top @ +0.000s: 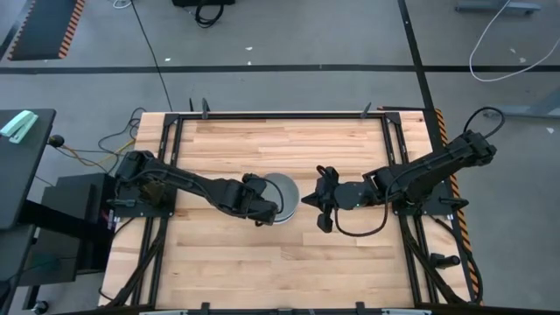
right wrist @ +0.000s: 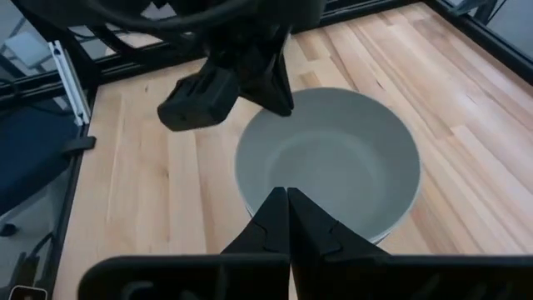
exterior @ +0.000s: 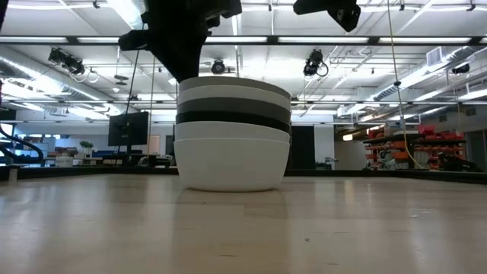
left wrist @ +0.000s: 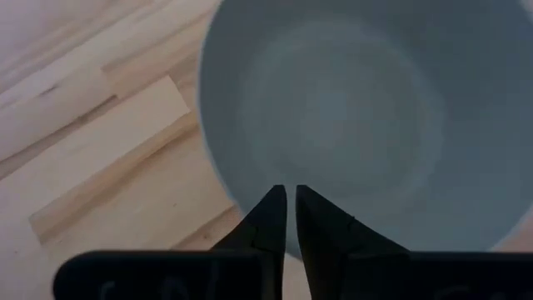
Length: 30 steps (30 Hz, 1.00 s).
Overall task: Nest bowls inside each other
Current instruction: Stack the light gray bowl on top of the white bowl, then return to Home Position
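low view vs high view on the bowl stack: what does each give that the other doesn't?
Only low: the bowls seen side-on as nested layers, white at the bottom, then black, grey and white rims above.
Only high: both arms whole, with the left tool at the stack's edge and the right tool beside it, apart.
Both: one single stack on the wooden table, upright.

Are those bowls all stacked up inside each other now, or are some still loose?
Stacked: the bowls form one upright nested pile; no loose bowl shows on the table.
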Motion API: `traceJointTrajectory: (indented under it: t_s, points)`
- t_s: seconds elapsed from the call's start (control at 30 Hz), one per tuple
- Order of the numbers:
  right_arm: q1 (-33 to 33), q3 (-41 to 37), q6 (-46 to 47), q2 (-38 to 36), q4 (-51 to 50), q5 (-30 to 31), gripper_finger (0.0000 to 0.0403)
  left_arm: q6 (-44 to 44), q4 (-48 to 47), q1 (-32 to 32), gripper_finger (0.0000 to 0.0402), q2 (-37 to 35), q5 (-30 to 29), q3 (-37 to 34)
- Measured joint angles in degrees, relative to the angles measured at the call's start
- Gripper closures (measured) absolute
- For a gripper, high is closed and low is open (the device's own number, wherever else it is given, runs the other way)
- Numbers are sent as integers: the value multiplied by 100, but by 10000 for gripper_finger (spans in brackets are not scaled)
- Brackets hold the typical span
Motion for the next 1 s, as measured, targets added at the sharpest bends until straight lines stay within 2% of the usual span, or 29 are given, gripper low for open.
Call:
traceJointTrajectory:
  t_s: [0.37, 0.6, 0.83, 1.0]
  points:
    - [28, -2, 30, -2, -46, 13, 403, -145, 347, 17, 363, -106, -109, -114]
    - [40, -5, -10, -59, -75, 18, 399, 318, 919, 11, 376, -573, -465, -114]
    - [321, -7, 147, -721, 128, 22, 393, 1220, 1622, -103, 374, -1232, -728, -112]
    - [791, -7, 150, -1399, 496, 22, 393, 1940, 2381, -279, 367, -1553, -862, -112]
